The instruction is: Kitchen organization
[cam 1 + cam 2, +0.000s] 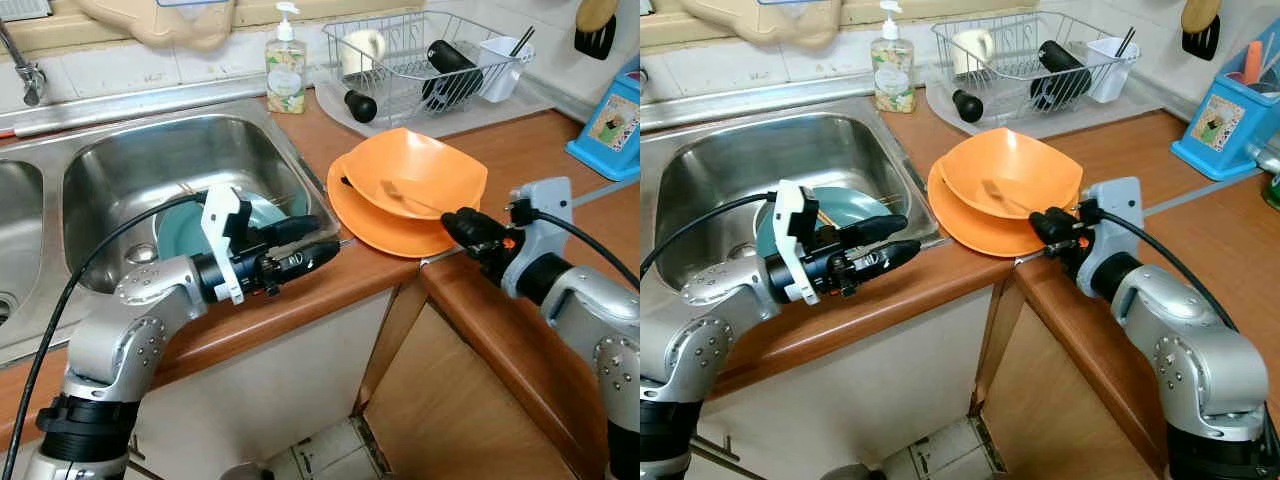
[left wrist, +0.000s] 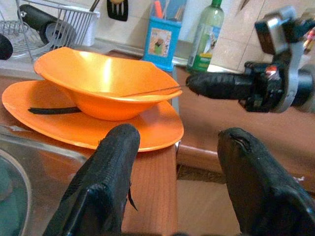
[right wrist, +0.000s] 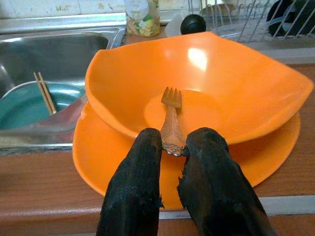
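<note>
Pinching a bronze fork (image 3: 171,123) in an orange bowl (image 1: 415,170), right claw (image 3: 173,147); left claw (image 2: 179,162) released

Both arms are silver metal with rounded joint housings dotted with small dark screws. Each wrist carries a white plastic bracket, and a black cable loops from it back along the arm. The left pincer (image 1: 325,243) has 2 long black fingers on a black wrist section bearing faint white markings. The right pincer (image 1: 462,226) has 2 matching matte black fingers and a small orange-red spot.
</note>
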{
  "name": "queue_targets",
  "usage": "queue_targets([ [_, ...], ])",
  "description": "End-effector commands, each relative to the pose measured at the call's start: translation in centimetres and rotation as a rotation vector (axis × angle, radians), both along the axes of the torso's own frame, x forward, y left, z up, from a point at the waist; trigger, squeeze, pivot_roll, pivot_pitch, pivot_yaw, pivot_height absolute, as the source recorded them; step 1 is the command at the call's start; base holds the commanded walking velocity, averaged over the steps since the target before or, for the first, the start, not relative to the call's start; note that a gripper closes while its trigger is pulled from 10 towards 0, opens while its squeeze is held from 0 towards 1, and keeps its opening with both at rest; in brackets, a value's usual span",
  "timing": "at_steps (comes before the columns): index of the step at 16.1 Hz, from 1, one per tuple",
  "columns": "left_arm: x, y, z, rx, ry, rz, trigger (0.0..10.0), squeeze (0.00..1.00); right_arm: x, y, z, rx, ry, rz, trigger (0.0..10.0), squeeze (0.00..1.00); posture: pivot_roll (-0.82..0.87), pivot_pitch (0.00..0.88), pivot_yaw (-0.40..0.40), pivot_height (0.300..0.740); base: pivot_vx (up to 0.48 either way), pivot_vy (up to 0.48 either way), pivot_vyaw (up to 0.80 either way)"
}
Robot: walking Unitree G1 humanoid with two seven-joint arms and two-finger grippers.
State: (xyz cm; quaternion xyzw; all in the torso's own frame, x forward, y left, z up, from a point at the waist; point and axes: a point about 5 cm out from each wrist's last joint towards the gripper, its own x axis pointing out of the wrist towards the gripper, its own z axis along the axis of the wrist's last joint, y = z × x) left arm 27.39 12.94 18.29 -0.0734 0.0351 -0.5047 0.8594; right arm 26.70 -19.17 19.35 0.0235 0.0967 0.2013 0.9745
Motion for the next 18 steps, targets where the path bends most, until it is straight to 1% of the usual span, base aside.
queue_targets([
  [1,0.4,-0.4,1.2,0.048,-0.086,0.014,10.0,0.33,0.3,-0.2,1.5,-0.001,-0.064,-0.001,0.0,0.0,-0.15,0.0,0.009,0.74,0.0,0.0,0.0],
  [2,0.5,-0.4,1.3,0.062,-0.105,0.018,10.0,0.33,0.3,-0.2,1.8,-0.001,-0.073,0.0,0.0,0.0,-0.15,0.0,0.009,0.74,0.0,0.0,0.0],
  [3,0.7,-1.0,1.6,0.121,-0.167,0.002,10.0,1.0,0.5,0.0,2.8,0.001,-0.109,0.018,0.0,0.0,-0.15,0.0,0.009,0.74,0.0,0.0,0.0],
  [4,0.9,-1.2,1.8,0.155,-0.209,0.009,10.0,1.0,0.5,0.2,3.3,0.002,-0.127,0.034,0.0,0.0,-0.15,0.0,0.009,0.74,0.0,0.0,0.0],
  [5,1.3,-1.5,2.1,0.159,-0.244,0.038,10.0,0.31,0.6,0.8,4.0,-0.002,-0.148,0.065,0.0,0.0,-0.15,0.0,0.009,0.74,0.0,0.0,0.0],
  [6,1.5,-1.6,2.3,0.158,-0.26,0.047,10.0,0.0,0.6,1.1,4.3,-0.006,-0.158,0.081,0.0,0.0,-0.15,0.0,0.009,0.74,0.0,0.0,0.0],
  [7,2.1,-1.8,2.8,0.184,-0.322,0.079,10.0,0.0,0.6,2.0,4.8,-0.016,-0.175,0.125,0.0,0.0,-0.16,0.0,0.011,0.74,0.0,0.0,0.0],
  [9,3.2,-2.1,3.3,0.268,-0.443,0.138,10.0,0.0,0.6,3.3,5.4,-0.016,-0.194,0.194,0.0,0.0,-0.15,0.0,0.008,0.74,0.0,0.0,0.0],
  [10,3.5,-2.2,3.5,0.282,-0.473,0.154,10.0,0.0,0.6,3.8,5.4,-0.017,-0.195,0.214,0.0,0.0,-0.15,0.0,0.008,0.74,0.0,0.0,0.0],
  [11,4.2,-2.3,3.9,0.314,-0.538,0.184,10.0,0.0,0.5,4.8,5.3,-0.022,-0.192,0.261,0.0,0.0,-0.15,0.0,0.008,0.74,0.0,0.0,0.0],
  [12,4.6,-2.4,3.9,0.359,-0.583,0.187,4.6,0.0,0.4,5.5,5.3,-0.028,-0.19,0.298,0.0,0.0,-0.15,0.0,0.009,0.74,0.0,0.0,0.0],
  [13,4.8,-2.6,3.8,0.4,-0.615,0.179,0.0,0.0,0.4,6.1,5.3,-0.03,-0.191,0.33,0.0,0.0,-0.15,0.0,0.009,0.74,0.0,0.0,0.0],
  [14,5.0,-2.6,3.6,0.432,-0.64,0.175,0.0,0.0,0.3,6.5,5.4,-0.03,-0.192,0.352,0.0,0.0,-0.16,0.0,0.011,0.74,0.0,0.0,0.0],
  [18,5.7,-2.6,3.0,0.513,-0.711,0.17,0.0,0.0,0.2,7.3,5.6,-0.035,-0.194,0.397,0.0,0.0,-0.16,0.0,0.011,0.74,0.0,0.0,0.0],
])
